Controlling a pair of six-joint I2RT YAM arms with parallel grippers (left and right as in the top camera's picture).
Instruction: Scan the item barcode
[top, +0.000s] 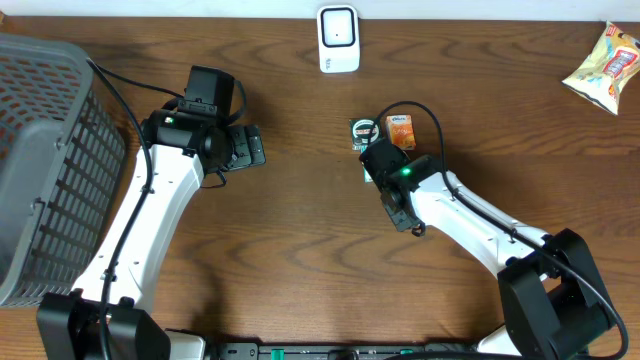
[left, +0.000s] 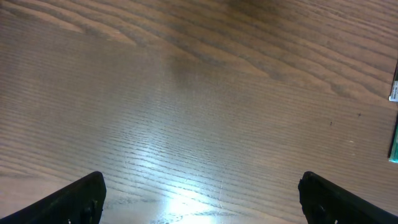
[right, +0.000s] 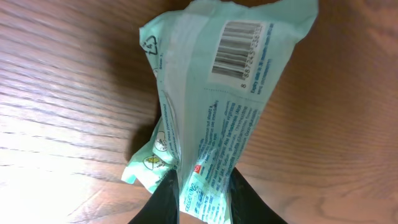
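Note:
A pale green packet fills the right wrist view, its printed back turned up and its barcode at the far end. My right gripper has a finger on each side of the packet's near end and touches it. From overhead the packet lies just below the middle of the table's back edge, with the right gripper at it. The white scanner stands at that back edge. My left gripper hovers open over bare wood with nothing between its fingers.
A small orange box sits right beside the packet. A grey mesh basket fills the left side of the table. A yellow snack bag lies at the back right corner.

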